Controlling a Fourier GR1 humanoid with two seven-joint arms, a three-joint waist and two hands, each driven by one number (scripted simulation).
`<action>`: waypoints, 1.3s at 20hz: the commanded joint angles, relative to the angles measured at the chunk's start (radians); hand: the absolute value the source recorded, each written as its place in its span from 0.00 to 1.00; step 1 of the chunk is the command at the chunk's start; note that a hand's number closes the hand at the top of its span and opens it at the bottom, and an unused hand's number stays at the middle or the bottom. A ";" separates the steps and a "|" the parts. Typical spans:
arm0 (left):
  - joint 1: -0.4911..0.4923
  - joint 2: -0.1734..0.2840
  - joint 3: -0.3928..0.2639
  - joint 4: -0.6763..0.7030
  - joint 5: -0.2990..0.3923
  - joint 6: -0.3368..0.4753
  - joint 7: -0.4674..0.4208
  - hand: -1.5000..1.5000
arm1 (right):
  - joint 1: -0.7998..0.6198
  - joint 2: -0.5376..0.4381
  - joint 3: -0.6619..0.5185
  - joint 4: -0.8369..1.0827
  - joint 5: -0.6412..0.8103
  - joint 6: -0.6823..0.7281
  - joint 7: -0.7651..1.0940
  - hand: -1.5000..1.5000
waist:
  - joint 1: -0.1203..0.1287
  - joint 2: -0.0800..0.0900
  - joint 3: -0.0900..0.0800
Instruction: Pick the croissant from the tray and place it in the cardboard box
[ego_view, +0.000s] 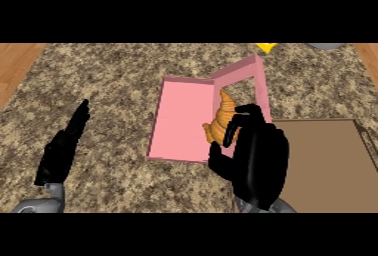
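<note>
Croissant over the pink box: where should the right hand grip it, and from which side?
Grip the croissant across its thicker lower half, coming from above. It is held in the right hand, above the pink box's open lid. The right hand is already curled over that lower end.

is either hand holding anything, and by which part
The right hand has its fingers curled around the croissant's lower end, over the pink box. The left hand holds nothing.
</note>
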 joint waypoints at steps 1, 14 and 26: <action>0.004 0.002 0.000 0.007 -0.007 0.001 -0.005 0.50 | -0.193 0.019 -0.090 0.195 -0.135 -0.020 0.187 1.00 | 0.014 0.000 0.000; -0.011 -0.010 -0.003 0.009 -0.020 0.014 0.004 0.50 | -0.424 0.019 -0.191 0.668 -0.348 -0.414 0.082 0.00 | 0.000 -0.005 0.003; 0.020 -0.001 0.026 0.017 -0.008 0.014 -0.014 0.50 | -0.369 0.019 -0.327 0.548 -0.265 -0.913 -0.025 0.00 | -0.049 -0.020 0.003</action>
